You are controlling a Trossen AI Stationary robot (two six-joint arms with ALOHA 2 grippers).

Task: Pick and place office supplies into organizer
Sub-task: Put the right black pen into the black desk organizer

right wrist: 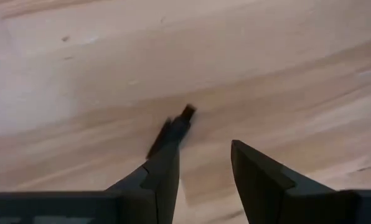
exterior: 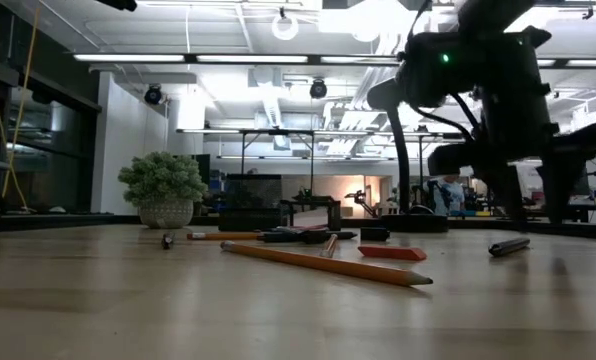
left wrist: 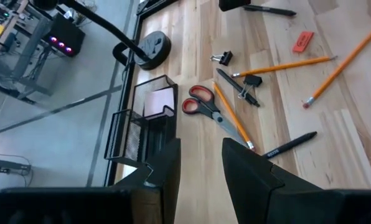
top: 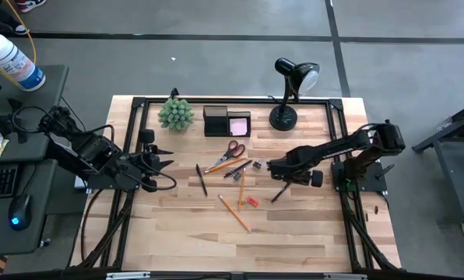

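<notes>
scissors (top: 230,152), pencils (top: 236,211), pens (top: 202,180) and a red eraser (top: 252,201) lie scattered mid-tabletop (top: 294,233), before the black organizer (top: 226,123) near the far edge. right gripper (top: 272,166) hovers low with jaws open and empty; left gripper (top: 166,158) waits leftward, jaws parted, empty.

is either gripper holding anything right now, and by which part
Nothing is held. The left gripper and the right gripper both stand open with bare gaps, above the table.

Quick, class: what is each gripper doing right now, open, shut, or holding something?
Left gripper: open, holding nothing, by the table's left edge.
Right gripper: open, empty, over a black pen on the wooden table.
</notes>
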